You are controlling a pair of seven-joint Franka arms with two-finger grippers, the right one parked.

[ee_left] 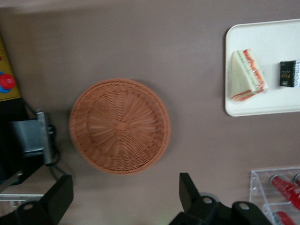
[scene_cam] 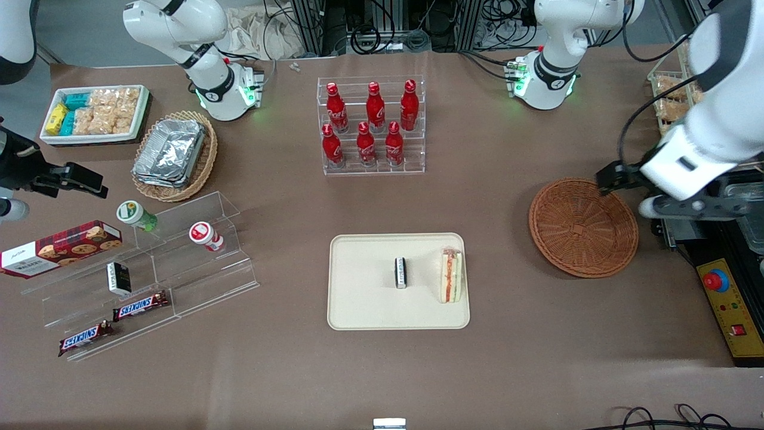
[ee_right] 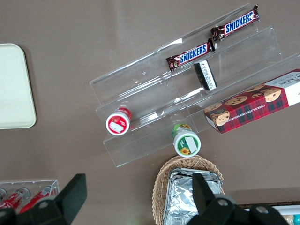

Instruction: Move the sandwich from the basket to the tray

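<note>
The sandwich [scene_cam: 451,276] [ee_left: 247,75], a white-bread wedge with red, orange and green layers, lies on the cream tray [scene_cam: 370,301] [ee_left: 262,37] near the tray edge closest to the basket. The round reddish-brown wicker basket [scene_cam: 583,227] [ee_left: 120,125] has nothing in it. My left gripper [scene_cam: 621,178] [ee_left: 124,192] hangs high above the basket's rim, toward the working arm's end of the table. It is open, with only bare tabletop between its black fingers [ee_left: 187,187].
A small black-and-white packet [scene_cam: 401,272] [ee_left: 288,73] lies on the tray beside the sandwich. A clear rack of red bottles [scene_cam: 371,125] stands farther from the front camera than the tray. A yellow control box [scene_cam: 731,304] sits at the working arm's table edge.
</note>
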